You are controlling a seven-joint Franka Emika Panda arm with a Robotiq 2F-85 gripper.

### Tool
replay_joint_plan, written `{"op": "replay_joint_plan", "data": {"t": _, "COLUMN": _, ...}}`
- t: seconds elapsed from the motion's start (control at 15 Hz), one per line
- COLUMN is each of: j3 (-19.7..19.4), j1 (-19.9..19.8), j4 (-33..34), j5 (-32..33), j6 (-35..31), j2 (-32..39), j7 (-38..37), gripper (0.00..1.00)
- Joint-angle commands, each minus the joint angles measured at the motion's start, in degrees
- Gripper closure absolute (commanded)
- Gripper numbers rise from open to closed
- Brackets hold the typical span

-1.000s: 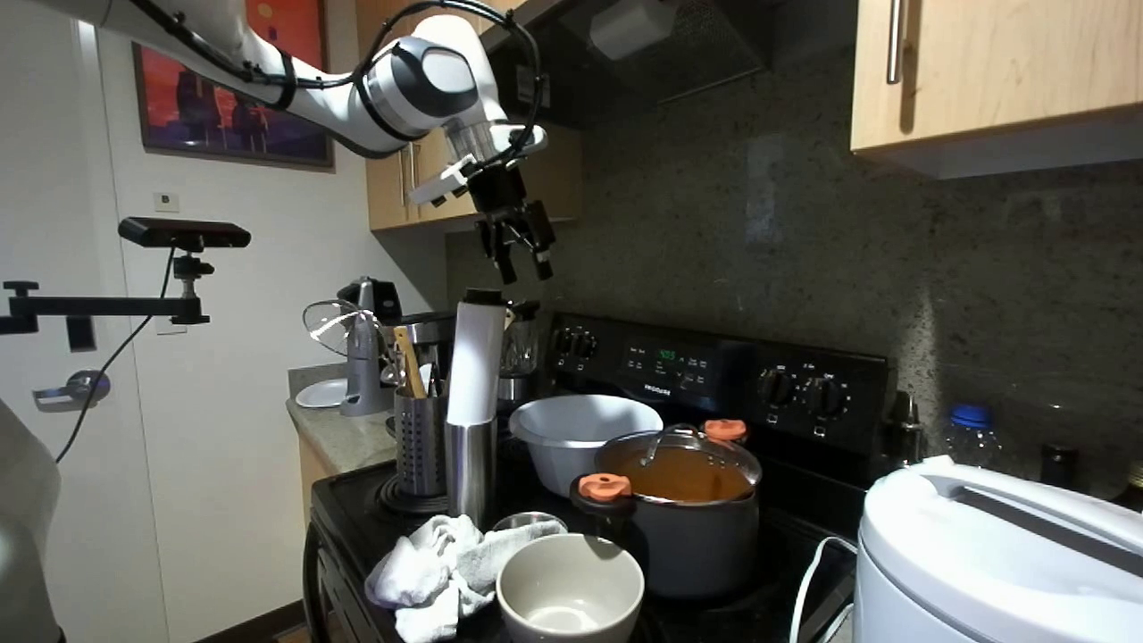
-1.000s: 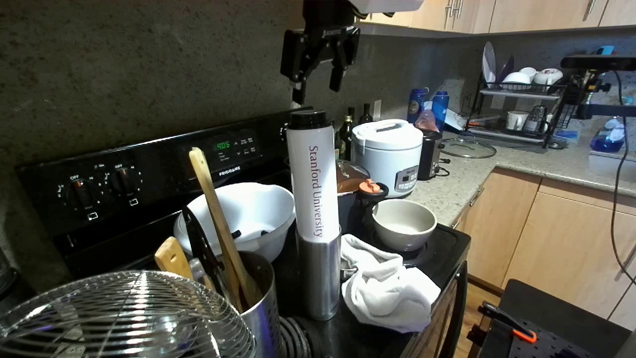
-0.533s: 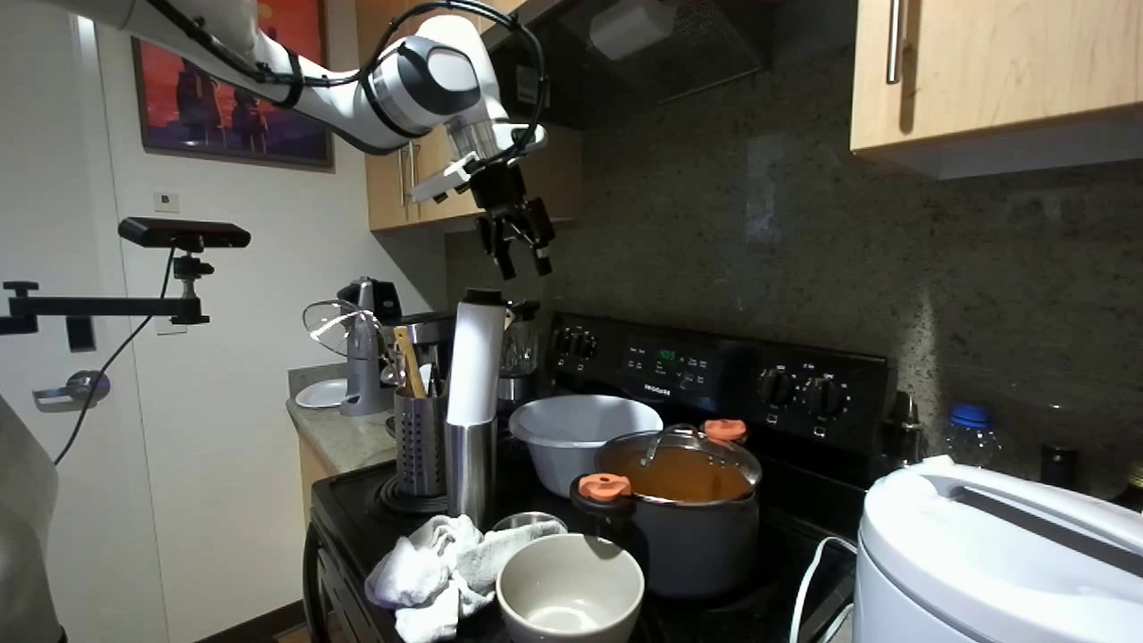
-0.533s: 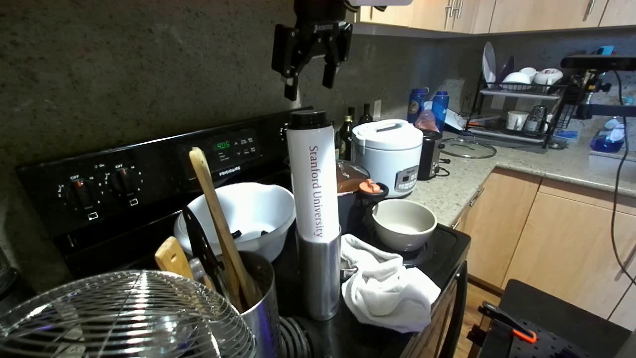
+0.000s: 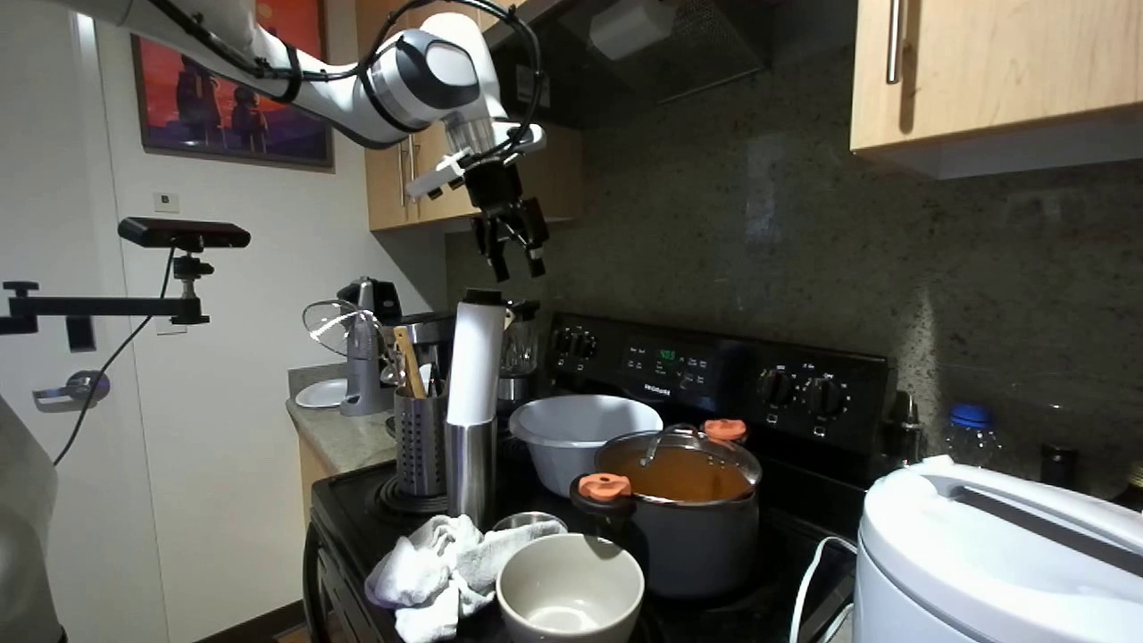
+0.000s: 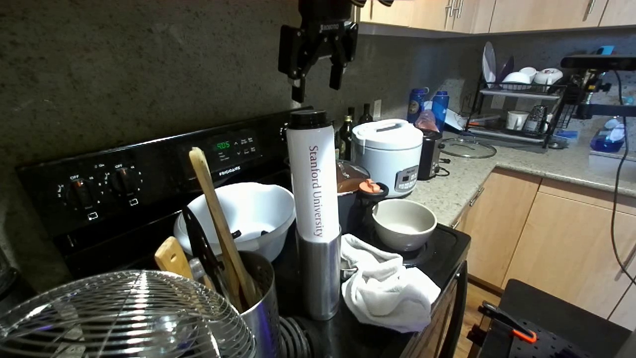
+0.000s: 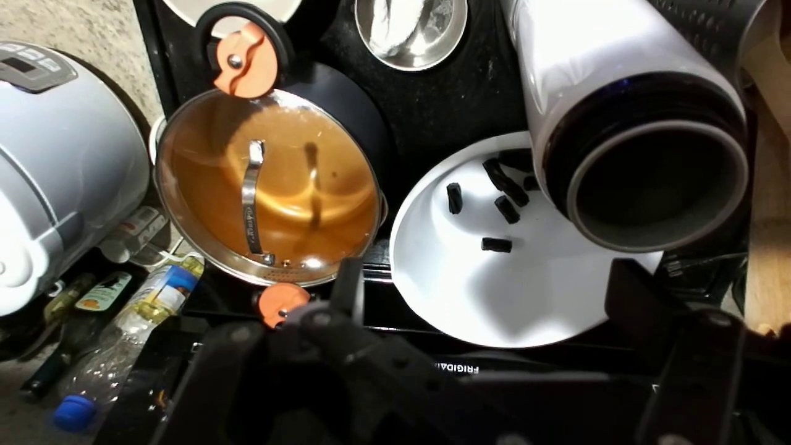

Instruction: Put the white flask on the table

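Note:
The white flask (image 6: 314, 184) stands upright with a dark top, its printed side showing in an exterior view; it also shows in an exterior view (image 5: 476, 366). Below the white part is a shiny steel cylinder (image 6: 320, 283); whether it is separate I cannot tell. This stands on the black stovetop table (image 6: 340, 343). My gripper (image 5: 518, 269) is open and empty, pointing down above flask height and apart from it. It also shows open in an exterior view (image 6: 316, 92). In the wrist view the gripper (image 7: 485, 278) frames a white bowl, with the flask (image 7: 593, 49) at upper right.
A white bowl (image 5: 585, 420) and a lidded pot (image 5: 696, 545) stand beside the flask. A steel utensil holder (image 5: 420, 446), a white towel (image 6: 387, 298) and a beige bowl (image 6: 405, 223) are close by. A rice cooker (image 6: 387, 151) stands past the pot.
My gripper has shifted slightly: up and left, then back down and right in an exterior view where the flask's print shows. It stays open. The flask and other things have not moved.

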State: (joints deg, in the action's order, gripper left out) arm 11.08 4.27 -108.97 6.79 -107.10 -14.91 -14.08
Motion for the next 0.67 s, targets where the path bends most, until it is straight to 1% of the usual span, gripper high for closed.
{"op": "replay_joint_plan", "data": {"t": 0.0, "j3": -0.5, "j1": 0.6, "j4": 0.0, "j5": -1.4, "j6": 2.3, "j2": -0.5, "j7": -1.1, "gripper": 0.0}}
{"op": "replay_joint_plan", "data": {"t": 0.6, "j3": -0.5, "j1": 0.7, "j4": -0.3, "j5": -2.6, "j6": 4.9, "j2": -0.6, "j7": -1.1, "gripper": 0.0}}
